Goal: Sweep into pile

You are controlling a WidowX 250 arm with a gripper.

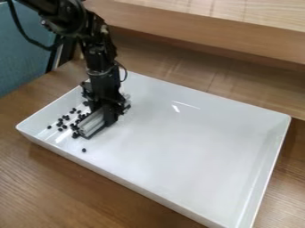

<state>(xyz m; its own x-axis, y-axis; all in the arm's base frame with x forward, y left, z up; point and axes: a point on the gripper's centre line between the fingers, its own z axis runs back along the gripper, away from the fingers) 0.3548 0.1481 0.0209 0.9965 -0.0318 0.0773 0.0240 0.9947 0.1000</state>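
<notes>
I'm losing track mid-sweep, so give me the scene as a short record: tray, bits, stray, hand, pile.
tray: white, shallow, rimmed, on a wooden table
bits: small, dark, at the tray's image-left end
stray: one, apart toward the near rim
hand: low over the tray, pale ribbed piece at its lower end, beside the bits
pile: loose scatter, not yet compact

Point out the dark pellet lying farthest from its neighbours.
The single pellet toward the near long side of the tray, below the pale sweeping piece in the picture; the other pellets lie closer together.
</notes>
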